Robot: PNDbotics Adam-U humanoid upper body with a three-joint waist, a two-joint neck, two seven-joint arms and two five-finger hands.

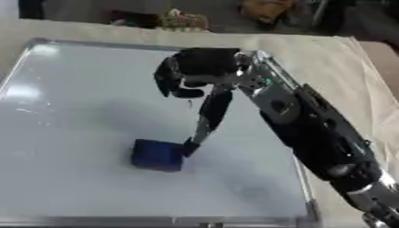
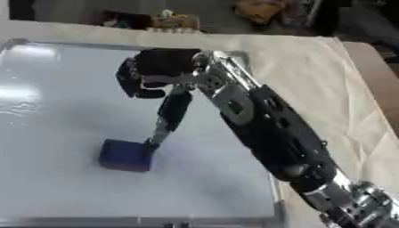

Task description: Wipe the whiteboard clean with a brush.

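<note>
The right robot hand (image 1: pixel 199 71) hangs over the whiteboard (image 1: pixel 70 111), most fingers curled in, one long finger (image 1: pixel 209 116) reaching down to touch the blue brush (image 1: pixel 157 155), which sits on the board's near middle, below the robot hand.

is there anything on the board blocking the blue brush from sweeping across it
Nothing visible does. The blue brush sits on the whiteboard with bare board around it on every side. The only thing near it is the right hand, with one extended finger reaching down to the brush's right edge.
</note>
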